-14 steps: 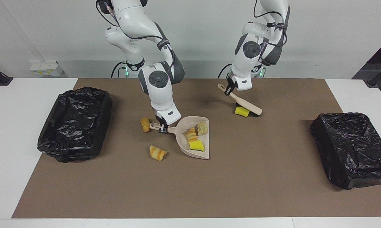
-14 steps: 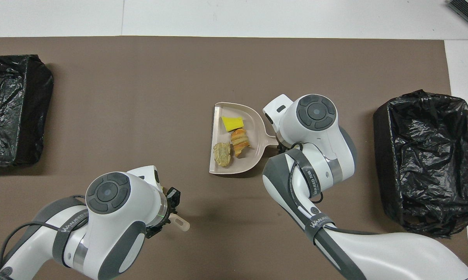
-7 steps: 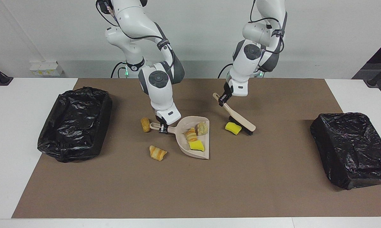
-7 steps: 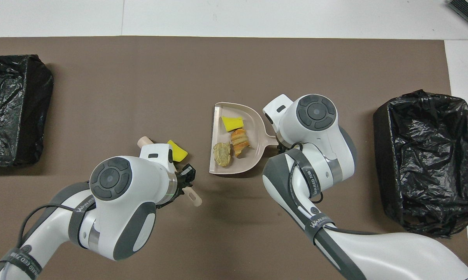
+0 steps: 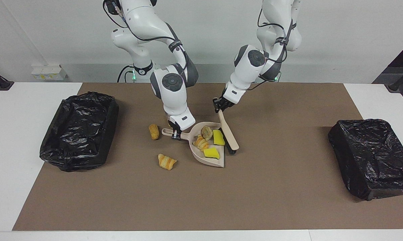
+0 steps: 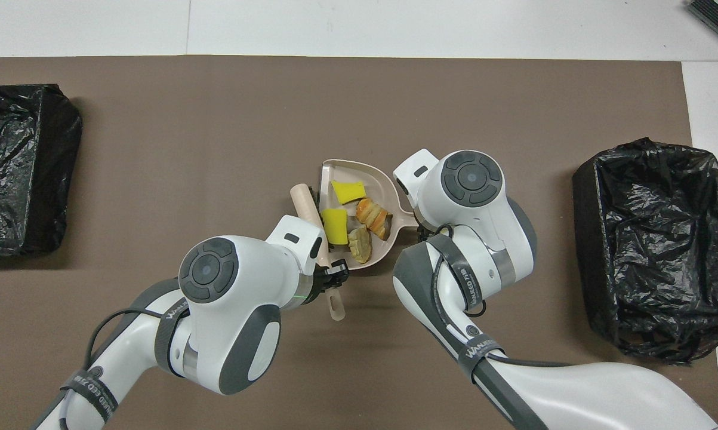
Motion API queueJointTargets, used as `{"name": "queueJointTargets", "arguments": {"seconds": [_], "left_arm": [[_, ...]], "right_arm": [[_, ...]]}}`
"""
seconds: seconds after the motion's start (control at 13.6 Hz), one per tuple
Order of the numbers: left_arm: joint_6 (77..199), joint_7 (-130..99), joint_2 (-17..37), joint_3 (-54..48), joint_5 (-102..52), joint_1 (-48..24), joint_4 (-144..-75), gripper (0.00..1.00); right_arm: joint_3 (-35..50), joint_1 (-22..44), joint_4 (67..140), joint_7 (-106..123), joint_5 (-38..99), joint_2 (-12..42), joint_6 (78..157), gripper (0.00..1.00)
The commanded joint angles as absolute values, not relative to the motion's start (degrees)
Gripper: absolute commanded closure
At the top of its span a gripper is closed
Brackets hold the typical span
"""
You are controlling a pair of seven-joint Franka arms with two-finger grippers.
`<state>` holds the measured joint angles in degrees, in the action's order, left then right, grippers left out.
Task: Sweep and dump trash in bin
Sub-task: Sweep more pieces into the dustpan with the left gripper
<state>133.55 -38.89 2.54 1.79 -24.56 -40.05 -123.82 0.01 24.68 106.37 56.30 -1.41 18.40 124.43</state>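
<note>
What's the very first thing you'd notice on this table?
In the middle of the brown mat, the right claw holds a beige dustpan with yellow sponge and bread bits in it, while the left claw presses a brush against its open edge. Two croissant-like bits lie loose on the mat beside the dustpan's handle. A black-lined bin sits at each end of the table.

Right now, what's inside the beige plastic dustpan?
The beige plastic dustpan holds four pieces: two yellow sponge chunks and two tan bread bits. Nothing inside is covered in the facing view.
</note>
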Motion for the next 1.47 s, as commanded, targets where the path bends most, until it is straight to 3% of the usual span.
{"name": "queueJointTargets", "arguments": {"seconds": [0.0,0.37,0.81,1.4], "left_arm": [[132.7,-38.1,5.0,1.5,-26.5,-41.0,-118.0,1.00],[125.1,-51.8,2.5,1.1,-13.3,-41.1,-115.9,1.00],[123.1,-52.5,1.4,0.9,-13.4,-41.0,-112.3,1.00],[117.7,-50.0,2.1,1.0,-12.5,-37.5,-113.5,1.00]], "right_arm": [[0.3,24.8,106.3,54.8,-1.7,19.0,124.4,1.00],[0.4,24.6,106.3,54.8,-1.4,19.0,124.5,1.00],[0.4,22.5,106.1,55.3,-0.5,18.4,123.9,1.00],[0.4,23.6,106.2,54.9,-0.6,18.4,124.1,1.00]]}}
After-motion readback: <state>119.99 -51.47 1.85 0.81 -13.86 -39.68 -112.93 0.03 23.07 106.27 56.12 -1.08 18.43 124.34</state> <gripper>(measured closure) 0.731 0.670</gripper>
